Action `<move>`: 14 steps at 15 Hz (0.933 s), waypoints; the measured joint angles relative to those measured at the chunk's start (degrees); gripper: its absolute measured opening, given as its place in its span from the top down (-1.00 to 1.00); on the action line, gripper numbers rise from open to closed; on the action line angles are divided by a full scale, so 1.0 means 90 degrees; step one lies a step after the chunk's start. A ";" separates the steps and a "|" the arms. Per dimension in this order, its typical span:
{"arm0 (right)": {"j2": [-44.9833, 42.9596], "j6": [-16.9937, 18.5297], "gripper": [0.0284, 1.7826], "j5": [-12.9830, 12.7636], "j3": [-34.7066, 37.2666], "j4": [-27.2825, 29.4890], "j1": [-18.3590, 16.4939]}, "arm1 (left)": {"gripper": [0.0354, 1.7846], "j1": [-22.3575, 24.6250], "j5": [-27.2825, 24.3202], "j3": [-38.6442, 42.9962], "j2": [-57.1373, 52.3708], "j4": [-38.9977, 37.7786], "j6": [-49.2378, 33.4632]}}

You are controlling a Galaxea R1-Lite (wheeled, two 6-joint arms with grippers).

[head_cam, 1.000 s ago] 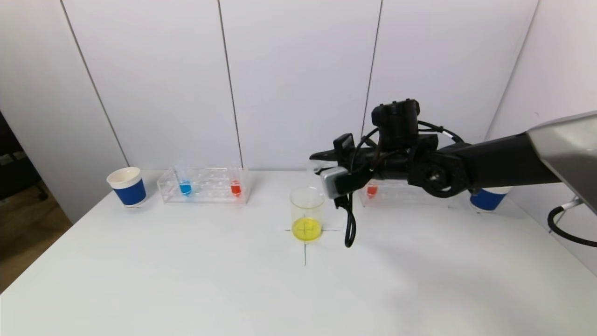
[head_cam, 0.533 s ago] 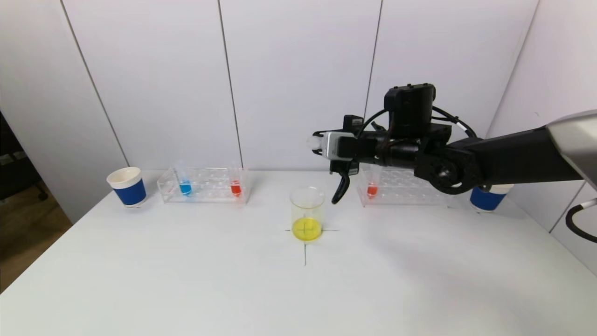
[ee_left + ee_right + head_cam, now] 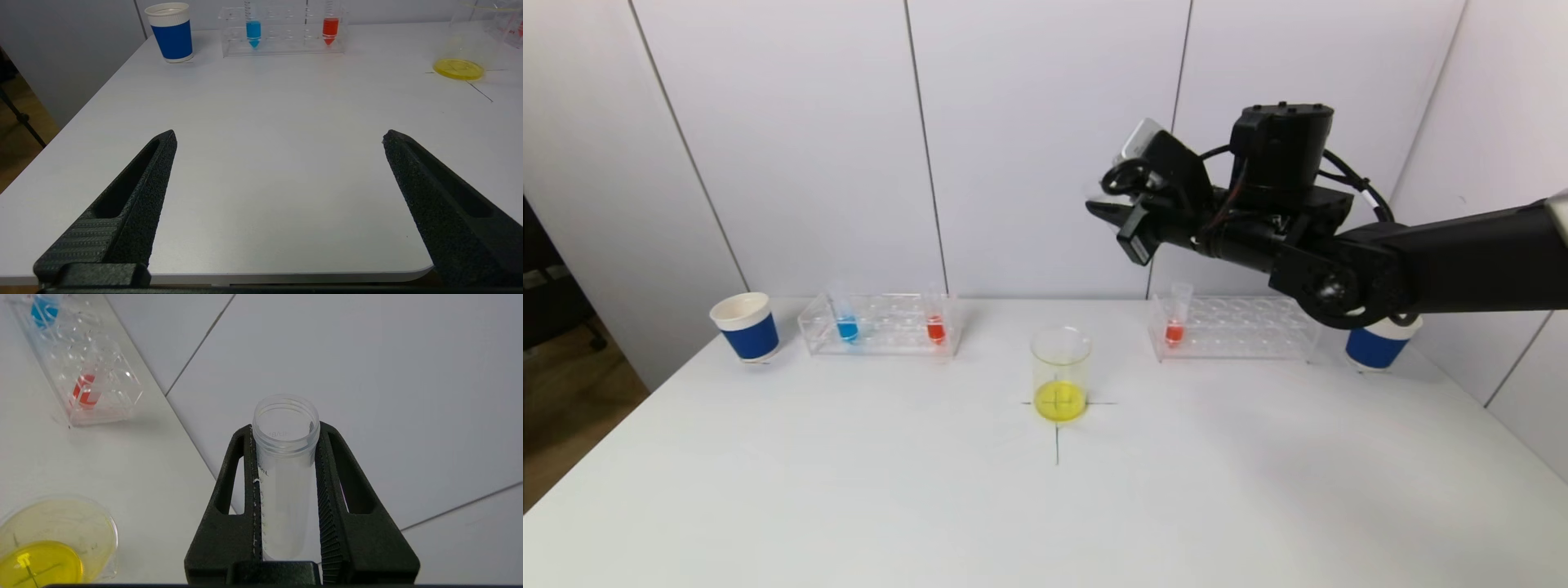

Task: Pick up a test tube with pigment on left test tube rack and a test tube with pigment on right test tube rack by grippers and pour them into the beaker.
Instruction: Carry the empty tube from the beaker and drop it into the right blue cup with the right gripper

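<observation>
My right gripper (image 3: 1104,209) is raised well above the table, up and to the right of the glass beaker (image 3: 1060,371), which holds yellow liquid. In the right wrist view the gripper (image 3: 286,430) is shut on a clear, empty-looking test tube (image 3: 286,486), open end pointing away from the wrist. The left rack (image 3: 882,336) holds a blue-pigment tube (image 3: 847,327) and a red-pigment tube (image 3: 935,327). The right rack (image 3: 1241,328) holds one red-pigment tube (image 3: 1174,325). My left gripper (image 3: 278,139) is open and empty, raised over the table's near-left edge, out of the head view.
A blue paper cup (image 3: 746,327) stands left of the left rack. Another blue cup (image 3: 1376,347) stands right of the right rack, partly behind my right arm. A black cross mark (image 3: 1057,433) lies under the beaker. White wall panels close the back.
My right arm has risen and drawn back to the right from beside the beaker's mouth, and the wrist has turned, carrying the tube with it. The beaker and racks have not moved.
</observation>
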 joint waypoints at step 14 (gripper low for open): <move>-0.0763 0.3274 0.52 -0.2125 0.0000 0.0088 -0.1147 | -0.98 0.0000 0.0003 0.0000 0.0000 0.0000 0.0003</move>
